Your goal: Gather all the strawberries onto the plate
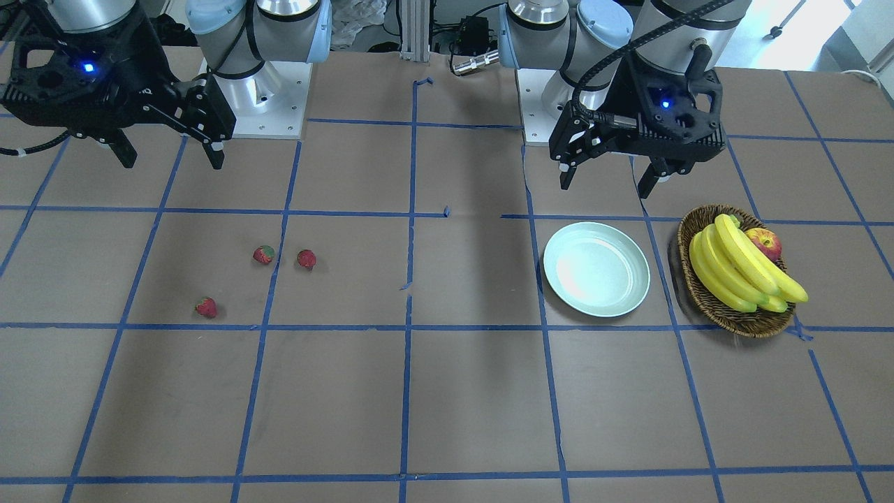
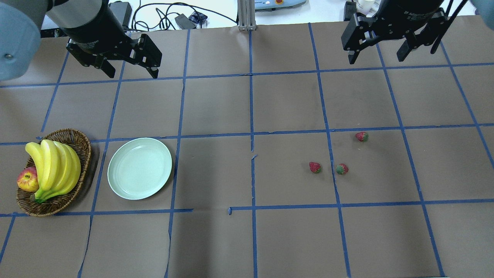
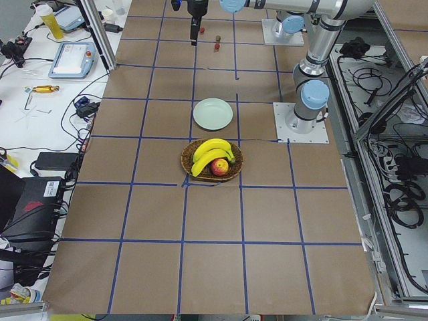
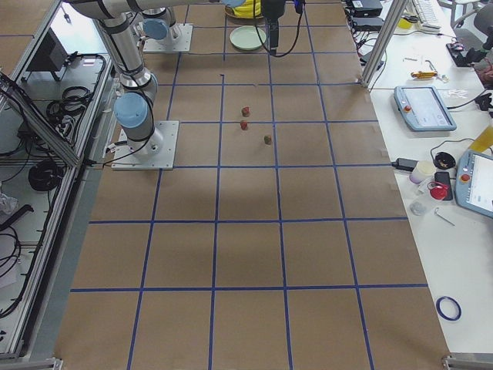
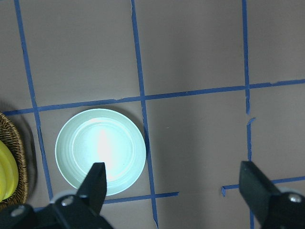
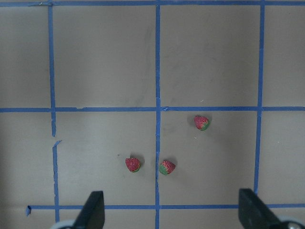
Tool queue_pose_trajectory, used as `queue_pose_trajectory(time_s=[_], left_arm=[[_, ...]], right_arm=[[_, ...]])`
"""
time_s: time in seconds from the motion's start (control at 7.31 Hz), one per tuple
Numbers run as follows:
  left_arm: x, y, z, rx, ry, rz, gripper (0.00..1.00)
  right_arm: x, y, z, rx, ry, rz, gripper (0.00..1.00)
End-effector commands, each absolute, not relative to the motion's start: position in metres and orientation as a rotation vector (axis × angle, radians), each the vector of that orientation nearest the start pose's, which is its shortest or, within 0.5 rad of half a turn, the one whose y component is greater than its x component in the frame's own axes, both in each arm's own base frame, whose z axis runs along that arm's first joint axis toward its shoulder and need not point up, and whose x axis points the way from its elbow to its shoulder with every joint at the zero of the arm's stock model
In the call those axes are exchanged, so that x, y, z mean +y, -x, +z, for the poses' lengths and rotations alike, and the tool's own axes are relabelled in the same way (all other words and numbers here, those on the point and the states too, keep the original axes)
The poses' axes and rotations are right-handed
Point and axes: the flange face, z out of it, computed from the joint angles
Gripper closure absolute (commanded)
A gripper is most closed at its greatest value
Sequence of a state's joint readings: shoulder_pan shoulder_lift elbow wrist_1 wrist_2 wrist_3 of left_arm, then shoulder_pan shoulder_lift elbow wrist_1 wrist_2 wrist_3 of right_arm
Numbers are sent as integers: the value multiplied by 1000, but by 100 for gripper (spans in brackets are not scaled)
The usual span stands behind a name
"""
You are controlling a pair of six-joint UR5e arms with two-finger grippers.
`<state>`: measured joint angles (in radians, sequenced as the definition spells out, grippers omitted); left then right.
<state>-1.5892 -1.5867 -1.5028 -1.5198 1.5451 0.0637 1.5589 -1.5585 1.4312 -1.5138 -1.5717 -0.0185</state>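
Worktop [image 2: 216, 108]: matte brown paper with a blue tape grid. Plate [image 2: 139, 168]: round, glossy, shallow-rimmed, on the robot's left, holding no fruit. Left pincer [image 2: 132, 73] and right pincer [image 2: 376, 60]: both apart, empty, raised. Strawberries [image 2: 315, 167]: three, bumpy and tapered, on the right, well apart from the plate. Likely risks: a berry rolling from closing fingers, or skidding across the slick plate.

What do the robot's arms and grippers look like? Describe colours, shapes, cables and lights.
The left arm and right arm are silver-grey tubes with pale blue joint caps. The left gripper and right gripper are black and angular, each with two black fingers and a blue light on its housing. A black ribbed cable runs down the left arm.
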Motion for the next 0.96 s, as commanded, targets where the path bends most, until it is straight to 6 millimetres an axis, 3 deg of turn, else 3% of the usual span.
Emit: queue_pose_trajectory(time_s=[0.0,0.14,0.27,0.41,0.55,0.68,0.82], left_arm=[[-507,145,517,3156,-133,-156,0],[-505,145,513,3159,-133,-144,0],[-502,145,508,3159,-132,-130,0],[-500,145,506,3160,-118,-129,0],[-500,145,507,3161,-116,-132,0],[-500,145,505,3162,-116,-125,0],[-500,146,503,3162,-118,-117,0]], right_arm=[[-505,-127,541,3144,9,-101,0],[-507,-127,534,3146,12,-87,0],[-513,-114,528,3183,-16,-89,0],[-526,-107,503,3192,-32,-103,0],[-532,-99,471,3192,-52,-136,0],[-527,-83,417,3184,-7,-88,0],[-522,-54,370,3191,77,-136,0]])
